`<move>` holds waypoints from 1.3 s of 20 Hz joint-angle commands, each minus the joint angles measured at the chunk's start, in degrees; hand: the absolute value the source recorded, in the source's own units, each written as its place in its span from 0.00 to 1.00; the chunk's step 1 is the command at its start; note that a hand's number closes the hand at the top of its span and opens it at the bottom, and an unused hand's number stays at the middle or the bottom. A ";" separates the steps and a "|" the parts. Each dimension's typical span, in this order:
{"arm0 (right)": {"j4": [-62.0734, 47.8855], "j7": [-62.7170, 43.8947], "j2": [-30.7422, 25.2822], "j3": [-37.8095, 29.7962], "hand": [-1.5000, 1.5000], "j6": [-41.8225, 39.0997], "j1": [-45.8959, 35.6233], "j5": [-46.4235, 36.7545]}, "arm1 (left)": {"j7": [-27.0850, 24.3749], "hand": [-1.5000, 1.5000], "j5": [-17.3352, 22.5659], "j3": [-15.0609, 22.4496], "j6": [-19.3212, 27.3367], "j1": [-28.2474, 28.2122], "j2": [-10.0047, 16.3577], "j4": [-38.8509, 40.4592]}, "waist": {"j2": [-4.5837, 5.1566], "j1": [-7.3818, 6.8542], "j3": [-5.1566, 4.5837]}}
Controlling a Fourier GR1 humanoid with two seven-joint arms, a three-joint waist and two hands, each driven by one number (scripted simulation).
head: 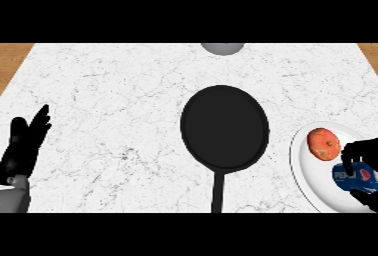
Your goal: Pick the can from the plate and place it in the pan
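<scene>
- Tabletop (111, 100) of white veined marble fills the frame, with strips of wood showing at the upper left and upper right corners.
- Black pan (224, 127) sits in the middle of the frame, and its handle (216, 187) runs straight down to the lower edge. Nothing lies in it.
- White plate (310, 175) lies at the lower right, just beside the pan and partly cut off by the frame's edge.
- Blue can (356, 179) lies on the plate, at its lower right part.
- A round orange-red piece of food (323, 143) sits on the plate above and left of the can.
- The right hand (363, 152) is over the plate. Its dark fingers seem curled round the can from above and below, though much of the hand lies outside the frame.
- The left hand (22, 145) rests at the lower left edge, fingers straight and pointing up.
- A grey round object (222, 48) shows at the top edge, above the pan.
</scene>
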State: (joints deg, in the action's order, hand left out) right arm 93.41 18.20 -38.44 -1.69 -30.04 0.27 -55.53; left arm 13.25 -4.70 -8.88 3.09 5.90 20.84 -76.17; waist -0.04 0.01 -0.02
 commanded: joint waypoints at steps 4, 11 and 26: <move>-12.35 5.95 1.59 -3.77 1.00 6.18 -4.14 -1.60 | -2.45 0.50 -1.98 0.20 1.46 1.35 -3.00 3.35 | 0.13 -0.20 0.04; -18.68 18.67 -0.70 -13.23 1.00 16.12 -3.59 4.69 | 1.48 0.50 0.08 -2.01 -1.95 1.20 0.51 0.07 | -0.07 0.38 0.07; 0.96 4.83 11.32 -14.11 1.00 6.71 -15.21 19.66 | -3.79 0.50 -2.20 -2.07 -1.03 1.21 -1.79 4.84 | 0.04 0.03 -0.02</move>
State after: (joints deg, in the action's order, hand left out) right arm 91.08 29.28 -29.50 -17.15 -20.11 -11.45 -37.58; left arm 12.78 -6.33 -10.42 1.93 6.30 19.63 -75.09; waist -0.09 0.10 -0.03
